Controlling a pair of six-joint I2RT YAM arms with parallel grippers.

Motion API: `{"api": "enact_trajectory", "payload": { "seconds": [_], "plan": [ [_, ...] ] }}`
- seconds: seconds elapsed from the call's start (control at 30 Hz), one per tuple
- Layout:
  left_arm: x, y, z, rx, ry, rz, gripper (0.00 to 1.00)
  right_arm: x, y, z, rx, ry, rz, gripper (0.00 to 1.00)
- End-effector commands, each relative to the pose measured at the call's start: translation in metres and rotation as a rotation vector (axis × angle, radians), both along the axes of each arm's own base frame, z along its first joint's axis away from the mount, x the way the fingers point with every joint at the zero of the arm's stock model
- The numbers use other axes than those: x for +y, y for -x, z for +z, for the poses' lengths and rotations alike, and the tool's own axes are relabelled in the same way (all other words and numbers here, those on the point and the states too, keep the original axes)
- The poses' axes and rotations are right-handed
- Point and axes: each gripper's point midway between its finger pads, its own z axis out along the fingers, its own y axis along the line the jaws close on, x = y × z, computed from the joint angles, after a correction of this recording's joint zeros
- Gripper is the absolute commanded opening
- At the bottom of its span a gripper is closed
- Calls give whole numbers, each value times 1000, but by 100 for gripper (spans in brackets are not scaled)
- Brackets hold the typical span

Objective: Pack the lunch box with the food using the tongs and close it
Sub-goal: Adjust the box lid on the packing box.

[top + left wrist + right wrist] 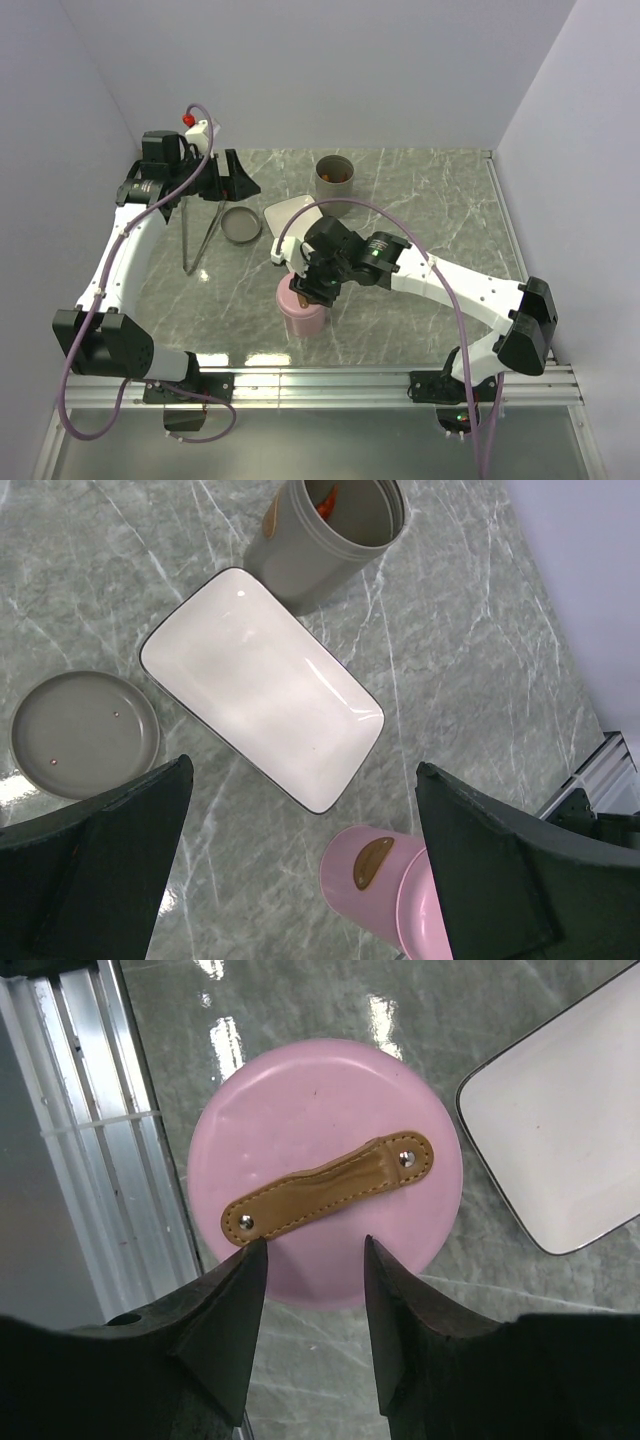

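Lunch box (pixel 335 178): rigid, light; lid (pixel 241 225) likely strap-down, best taken at rim. Left jaws wide open; right jaws parted above pink lid (pixel 325 1170), empty.

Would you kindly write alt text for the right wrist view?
A round pink lid with a brown strap sits at centre, the open right gripper poised over its near edge. The corner of a white tray shows at right, a metal rail at left.

This is a robotics lab test cell: plain pale walls (pixel 300 70) box in a marble-patterned table (pixel 440 210) on three sides. Along the table's near edge runs an aluminium rail (pixel 330 385) carrying the white left arm (pixel 125 260) and right arm (pixel 450 285), with purple cables (pixel 65 400) looping off them.
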Motion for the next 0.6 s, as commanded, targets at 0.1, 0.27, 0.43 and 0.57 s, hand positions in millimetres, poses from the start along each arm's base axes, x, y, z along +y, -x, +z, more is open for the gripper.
{"api": "enact_trajectory", "payload": {
  "seconds": [0.1, 0.27, 0.43, 0.57],
  "plan": [
    [-1, 2, 11, -26, 26, -12, 99, -1, 1, -12, 0, 45, 7, 52],
    [2, 3, 7, -16, 16, -7, 100, 4, -4, 7, -30, 15, 4, 56],
    [7, 3, 3, -32, -39, -28, 99, 11, -8, 28, -67, -52, -2, 68],
    [21, 5, -10, -90, -179, -61, 99, 16, -16, 56, -122, -122, -8, 96]
  ]
}}
